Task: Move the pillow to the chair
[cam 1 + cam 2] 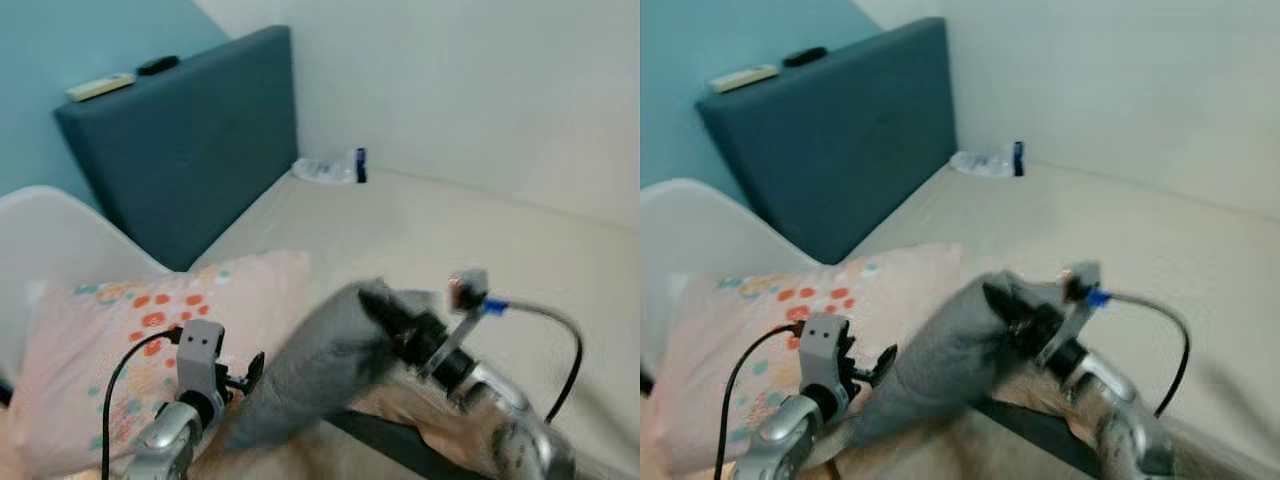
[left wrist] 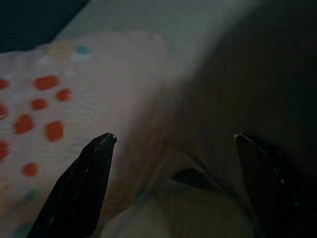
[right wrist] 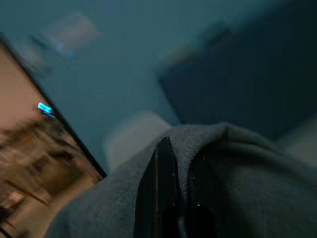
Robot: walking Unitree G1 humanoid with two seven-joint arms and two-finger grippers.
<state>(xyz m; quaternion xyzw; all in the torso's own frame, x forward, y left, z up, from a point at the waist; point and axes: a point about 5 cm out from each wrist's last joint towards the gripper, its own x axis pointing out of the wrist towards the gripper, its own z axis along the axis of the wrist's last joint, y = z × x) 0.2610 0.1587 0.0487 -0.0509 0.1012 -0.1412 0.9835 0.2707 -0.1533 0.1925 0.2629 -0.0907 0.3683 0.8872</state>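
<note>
Right gripper (image 1: 378,298) pinched, jaws closed tight on a fold of the grey pillow (image 1: 320,365), the rest sagging below them between the two arms, just beside the dotted cushion (image 1: 120,340) lying against the white chair (image 1: 50,235). Left gripper (image 2: 173,141) with jaws wide and holding nothing, pillow edge straight ahead of them, cushion off to one side. Probably light, soft and floppy, likely to droop and swing; best taken deep on a thick fold, second jaws under the sagging end

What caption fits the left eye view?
Right gripper clamps a grey pillow beside a dotted pillow against the white chair.
</note>
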